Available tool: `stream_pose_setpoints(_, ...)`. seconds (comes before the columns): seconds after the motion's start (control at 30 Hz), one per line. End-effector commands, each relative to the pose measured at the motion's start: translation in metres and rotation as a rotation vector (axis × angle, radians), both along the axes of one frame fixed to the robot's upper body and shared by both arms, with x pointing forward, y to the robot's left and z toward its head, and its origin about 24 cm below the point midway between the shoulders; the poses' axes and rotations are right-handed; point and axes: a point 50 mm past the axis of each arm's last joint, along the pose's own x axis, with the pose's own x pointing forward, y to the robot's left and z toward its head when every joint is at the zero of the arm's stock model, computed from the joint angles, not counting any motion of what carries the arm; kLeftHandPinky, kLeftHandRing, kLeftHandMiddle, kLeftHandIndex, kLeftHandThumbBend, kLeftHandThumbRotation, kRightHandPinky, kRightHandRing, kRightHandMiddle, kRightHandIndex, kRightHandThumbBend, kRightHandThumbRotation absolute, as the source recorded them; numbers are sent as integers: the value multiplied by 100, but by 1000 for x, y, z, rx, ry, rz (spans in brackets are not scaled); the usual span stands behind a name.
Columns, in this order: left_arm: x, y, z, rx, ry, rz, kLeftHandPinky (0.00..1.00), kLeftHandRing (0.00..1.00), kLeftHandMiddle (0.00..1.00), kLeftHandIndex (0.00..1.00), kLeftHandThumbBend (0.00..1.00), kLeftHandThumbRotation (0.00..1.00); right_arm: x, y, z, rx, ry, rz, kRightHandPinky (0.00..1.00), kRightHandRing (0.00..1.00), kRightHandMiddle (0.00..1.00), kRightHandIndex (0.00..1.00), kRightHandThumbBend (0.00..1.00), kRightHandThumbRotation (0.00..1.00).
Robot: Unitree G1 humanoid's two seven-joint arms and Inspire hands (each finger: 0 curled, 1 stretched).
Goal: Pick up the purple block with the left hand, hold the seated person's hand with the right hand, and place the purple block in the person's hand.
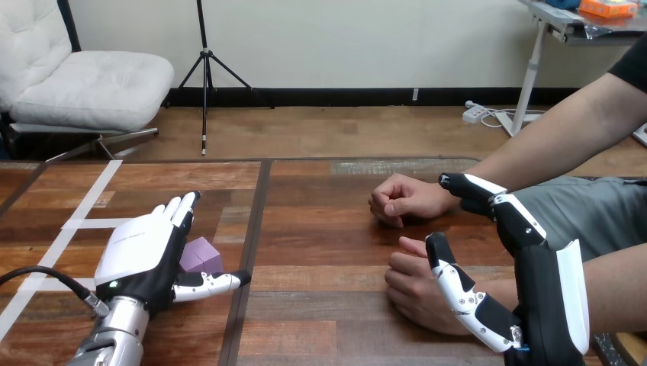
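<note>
Two robot hands, both spread, hold nothing: the right robot hand [545, 297] is open over the person's nearer hand [412, 293], with the person's farther hand [404, 200] beyond it. One purple block [204, 255] sits beside the left robot hand [141, 248], between its thumb and fingers [179, 210]. Pick-up seems the current step, needing those fingers to curl round it.

Left robot hand [141, 255] spread over purple block [203, 255], right robot hand [543, 293] bent-fingered beside person's nearer hand [416, 296]

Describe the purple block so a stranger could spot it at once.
On the table, look at the left half, where the left hand is. The block shows at that hand's right edge, partly hidden by it. It is the only purple thing, small and boxy.
</note>
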Motion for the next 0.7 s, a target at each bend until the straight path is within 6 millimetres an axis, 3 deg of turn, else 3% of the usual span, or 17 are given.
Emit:
stream_pose_setpoints(0.0,17,-4,23,49,-84,-36,97,97,98,98,94,62,11,1,15,7,-83,8,75,77,76,73,36,25)
stream_pose_setpoints(0.67,18,-4,21,71,-69,-31,93,94,95,96,94,61,10,0,15,7,-75,11,75,77,75,72,37,26)
